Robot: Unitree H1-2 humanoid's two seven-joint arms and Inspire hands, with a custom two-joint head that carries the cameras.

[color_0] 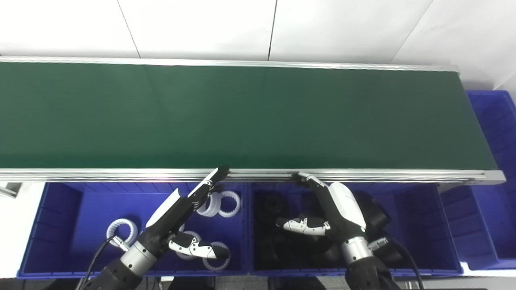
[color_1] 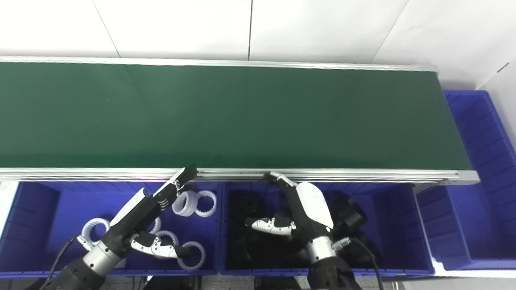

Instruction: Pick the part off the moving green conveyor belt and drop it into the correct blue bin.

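Left hand [color_0: 183,209]: over the left bin, fingers straight and close together, tips at the belt's near rail, thumb out to the side, holds nothing.
Right hand [color_0: 336,207]: over the middle bin, fingers stretched toward the near rail, thumb pointing left, holds nothing.
Left bin [color_0: 60,201]: blue, holds white toothed rings [color_0: 229,203]; several lie flat, two side by side near the back wall, others partly hidden under the left hand and forearm.
Middle bin [color_0: 419,209]: blue, holds black parts [color_0: 270,205]; dark on dark, shapes hard to make out, right hand covers part of them.
Right bin [color_0: 494,121]: blue, sits past the belt's right end, empty.
Belt [color_0: 242,117]: green, runs left to right behind the bins; no part visible on its surface.
Rail [color_0: 121,174]: silver, between belt and bins; both hands' fingertips reach up to it.
Wall [color_0: 201,24]: white panels behind the belt.
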